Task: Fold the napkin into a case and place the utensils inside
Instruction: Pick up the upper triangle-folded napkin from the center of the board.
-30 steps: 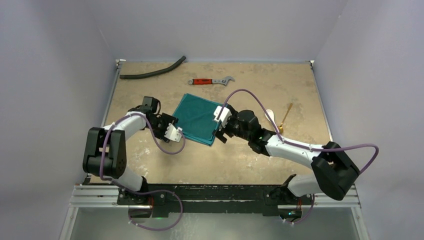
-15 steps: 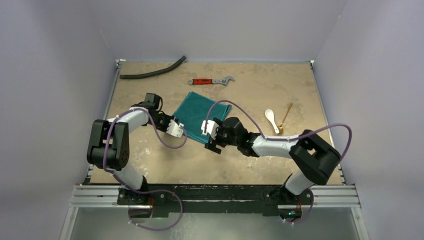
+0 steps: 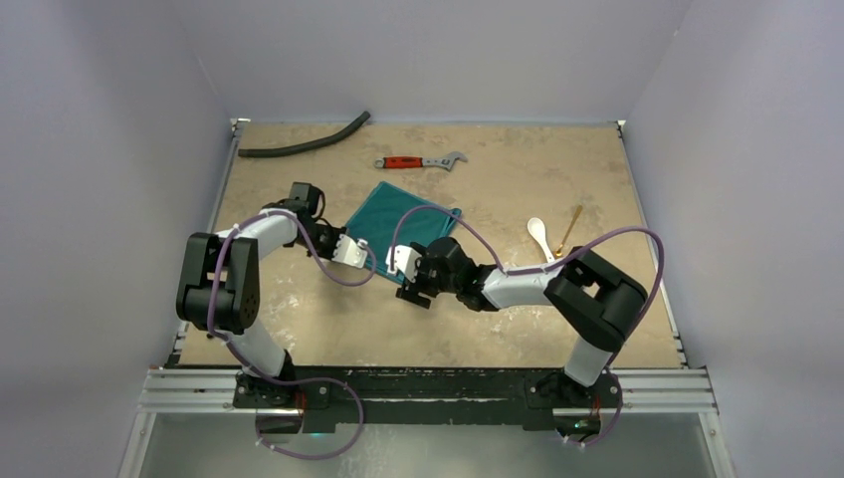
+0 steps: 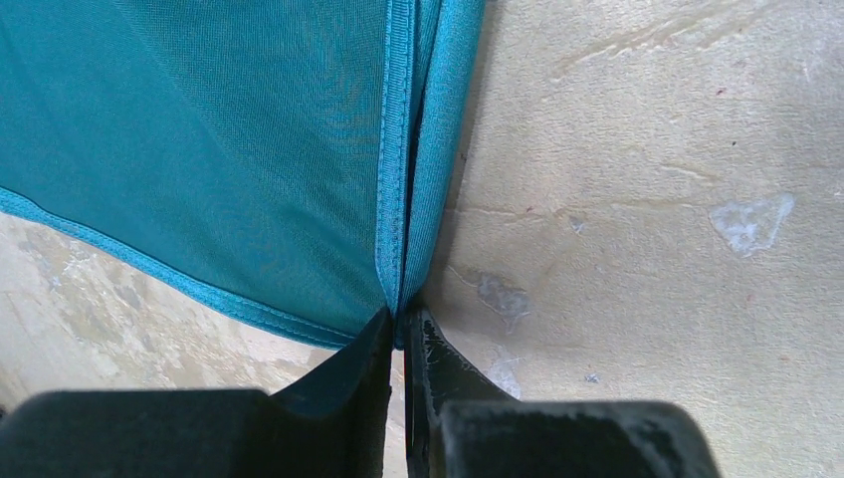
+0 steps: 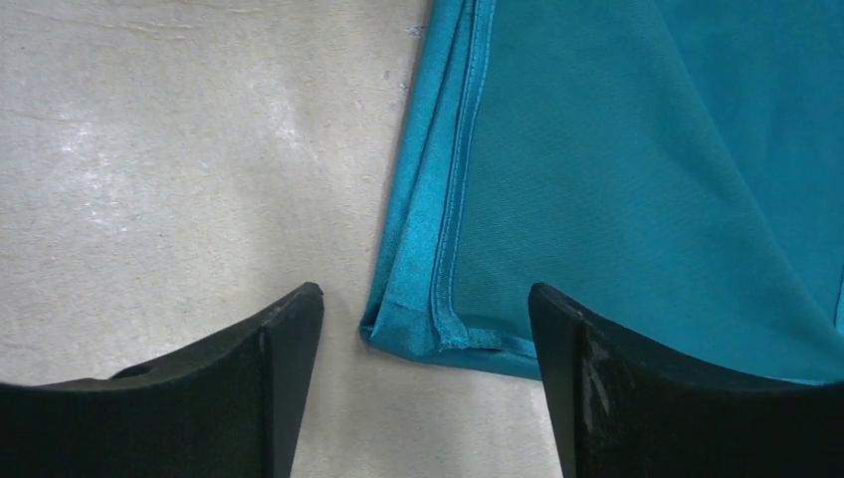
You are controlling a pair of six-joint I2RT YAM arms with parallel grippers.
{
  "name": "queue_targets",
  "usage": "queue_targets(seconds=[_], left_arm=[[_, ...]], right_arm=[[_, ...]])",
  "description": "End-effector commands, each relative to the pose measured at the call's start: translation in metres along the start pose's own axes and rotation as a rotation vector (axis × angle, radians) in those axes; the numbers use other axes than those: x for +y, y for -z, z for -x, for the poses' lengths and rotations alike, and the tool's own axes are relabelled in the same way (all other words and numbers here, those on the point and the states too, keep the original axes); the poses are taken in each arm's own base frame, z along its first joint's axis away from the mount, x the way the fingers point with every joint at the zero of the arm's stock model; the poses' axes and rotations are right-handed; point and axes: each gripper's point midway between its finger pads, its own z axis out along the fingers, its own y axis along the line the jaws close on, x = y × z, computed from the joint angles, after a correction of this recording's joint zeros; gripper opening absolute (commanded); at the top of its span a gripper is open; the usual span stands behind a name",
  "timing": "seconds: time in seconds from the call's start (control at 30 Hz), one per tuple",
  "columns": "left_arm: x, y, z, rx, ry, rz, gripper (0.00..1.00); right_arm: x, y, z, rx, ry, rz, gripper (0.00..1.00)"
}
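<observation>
on the left we see the left gripper (image 4: pixel 400 324) with its fingers pinched together on a hemmed corner of the napkin (image 3: pixel 383 214), which lies folded flat near the middle of the table (image 3: pixel 498 329). just right of it, the right gripper (image 5: pixel 426 299) sits low with fingers spread wide, straddling the napkin's near corner. further right, the white spoon (image 3: pixel 538 239) and the wooden utensil (image 3: pixel 569 229) lie side by side, apart from the cloth.
</observation>
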Motion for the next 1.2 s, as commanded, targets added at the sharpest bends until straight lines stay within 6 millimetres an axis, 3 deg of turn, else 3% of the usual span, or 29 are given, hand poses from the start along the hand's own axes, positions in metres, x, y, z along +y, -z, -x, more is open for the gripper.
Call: queue_targets(seconds=[0.0, 0.13, 0.5, 0.73, 0.83, 1.0, 1.17], left_arm=[[-0.018, 0.000, -0.004, 0.000, 0.076, -0.057, 0.08], [-0.013, 0.005, -0.001, -0.009, 0.086, -0.021, 0.15], [0.004, 0.014, 0.001, -0.014, 0.071, 0.068, 0.27], [-0.001, 0.005, -0.008, 0.008, 0.011, 0.059, 0.27], [0.000, 0.000, -0.011, 0.006, 0.015, 0.048, 0.23], [0.007, -0.003, -0.014, 0.006, 0.036, 0.056, 0.00], [0.009, 0.004, -0.014, 0.019, 0.070, 0.073, 0.00]], right_arm=[[-0.015, -0.002, 0.016, -0.039, 0.004, -0.069, 0.76], [-0.017, 0.000, 0.018, -0.040, 0.009, -0.077, 0.64], [-0.009, -0.007, 0.013, 0.021, -0.022, -0.051, 0.56], [-0.002, -0.009, 0.006, 0.046, -0.079, -0.042, 0.53], [-0.005, -0.009, 0.003, 0.068, -0.132, -0.080, 0.50], [-0.001, -0.007, -0.002, 0.083, -0.182, -0.079, 0.51], [0.003, -0.006, -0.001, 0.085, -0.190, -0.062, 0.51]])
